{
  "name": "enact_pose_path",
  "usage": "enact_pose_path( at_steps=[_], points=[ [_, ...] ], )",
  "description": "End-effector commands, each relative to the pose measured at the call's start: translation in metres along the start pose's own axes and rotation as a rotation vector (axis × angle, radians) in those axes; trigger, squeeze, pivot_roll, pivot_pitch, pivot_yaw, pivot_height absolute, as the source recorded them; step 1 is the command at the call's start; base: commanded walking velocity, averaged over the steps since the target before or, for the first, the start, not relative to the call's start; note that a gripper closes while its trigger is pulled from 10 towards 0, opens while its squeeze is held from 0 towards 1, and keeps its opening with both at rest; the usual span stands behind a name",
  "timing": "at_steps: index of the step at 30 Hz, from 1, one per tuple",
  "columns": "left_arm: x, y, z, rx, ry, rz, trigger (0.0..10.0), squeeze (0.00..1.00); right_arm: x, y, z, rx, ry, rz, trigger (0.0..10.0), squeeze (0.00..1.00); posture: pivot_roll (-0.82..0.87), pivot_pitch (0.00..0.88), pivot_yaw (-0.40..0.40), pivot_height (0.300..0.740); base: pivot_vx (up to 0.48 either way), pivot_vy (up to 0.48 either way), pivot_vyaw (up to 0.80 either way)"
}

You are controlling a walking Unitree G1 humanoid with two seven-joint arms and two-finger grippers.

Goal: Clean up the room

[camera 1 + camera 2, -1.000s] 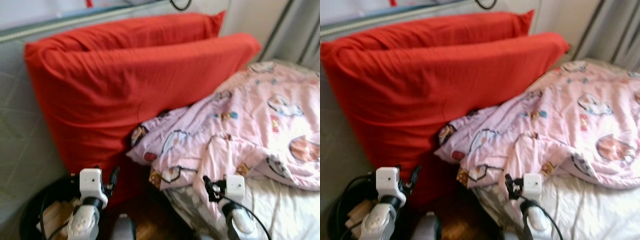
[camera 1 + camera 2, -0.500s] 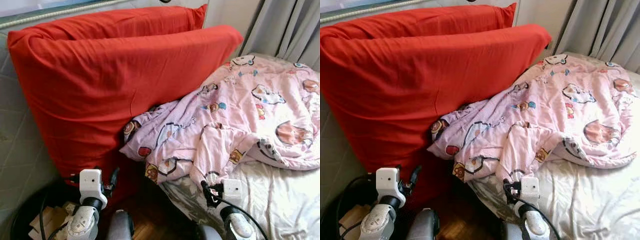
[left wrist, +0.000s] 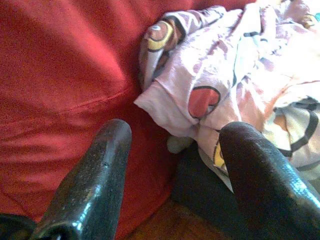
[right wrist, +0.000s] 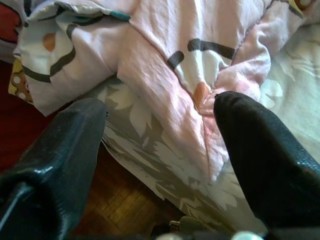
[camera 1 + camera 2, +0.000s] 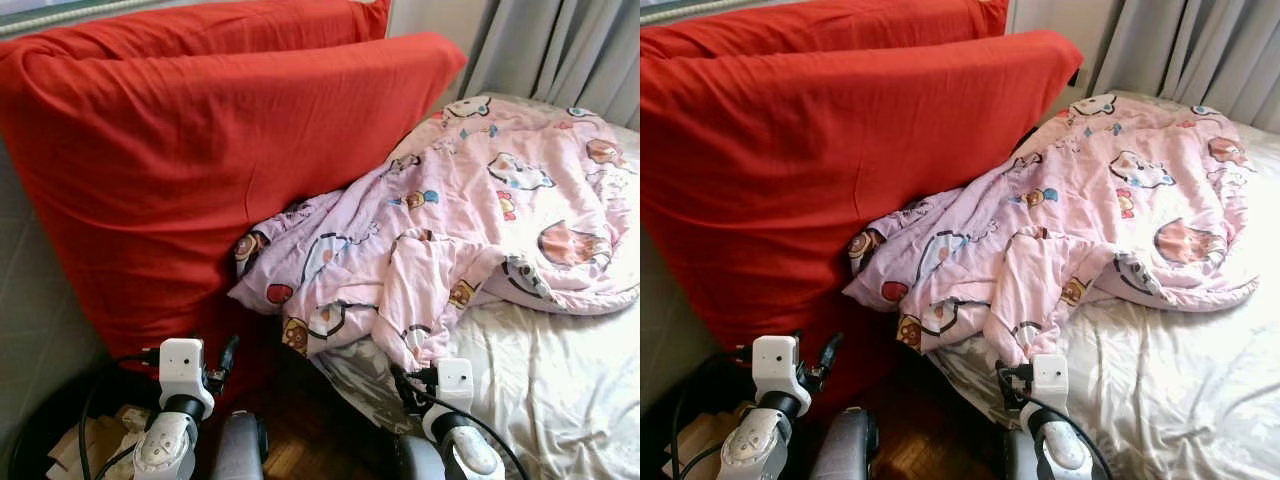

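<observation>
One big red folded mattress stands on edge against the wall at the head of the bed. A crumpled pink quilt (image 5: 470,210) with cartoon prints lies across the bed, and one corner droops over the bed's edge against the red mattress. My left gripper (image 3: 172,165) is held low and open, facing the red mattress (image 3: 60,75) and the quilt's corner (image 3: 200,100), with nothing between its fingers. My right gripper (image 4: 160,145) is also low and open, just short of the hanging quilt fold (image 4: 170,65) and the bed edge.
A pale sheet (image 5: 560,370) with a faint flower print covers the bed. Grey curtains (image 5: 570,50) hang at the back right. A dark bin (image 5: 50,450) with cardboard scraps stands low on the left. Brown wooden floor (image 5: 310,430) shows between red mattress and bed.
The whole picture has shifted, so the camera has turned towards the bed and more curtain shows. Red mattress and quilt lie as before. Both arms stay low.
</observation>
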State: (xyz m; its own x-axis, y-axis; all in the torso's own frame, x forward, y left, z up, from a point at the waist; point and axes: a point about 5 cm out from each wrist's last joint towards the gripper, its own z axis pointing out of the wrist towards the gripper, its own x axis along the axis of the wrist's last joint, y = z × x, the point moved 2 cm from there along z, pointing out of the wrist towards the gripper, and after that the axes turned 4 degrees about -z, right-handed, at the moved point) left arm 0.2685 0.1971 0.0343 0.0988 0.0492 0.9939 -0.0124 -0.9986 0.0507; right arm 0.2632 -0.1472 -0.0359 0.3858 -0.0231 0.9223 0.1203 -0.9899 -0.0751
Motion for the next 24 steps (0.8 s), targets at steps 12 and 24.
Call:
enact_pose_path(
  at_steps=[12,24],
  points=[
    [0.0023,0.0019,0.002,-0.022,-0.003,0.02,10.0,0.0,-0.0077,0.0008,-0.0004,-0.004,-0.055,-0.004,10.0,0.0,0.14,0.078,-0.026,0.585,0.305,0.0,0.0],
    [-0.0009,0.0007,-0.0002,-0.022,-0.019,0.032,10.0,0.0,-0.0095,-0.0019,0.002,0.0,-0.086,-0.015,10.0,0.0,0.15,0.079,-0.018,0.585,0.322,0.0,0.0]
  ],
)
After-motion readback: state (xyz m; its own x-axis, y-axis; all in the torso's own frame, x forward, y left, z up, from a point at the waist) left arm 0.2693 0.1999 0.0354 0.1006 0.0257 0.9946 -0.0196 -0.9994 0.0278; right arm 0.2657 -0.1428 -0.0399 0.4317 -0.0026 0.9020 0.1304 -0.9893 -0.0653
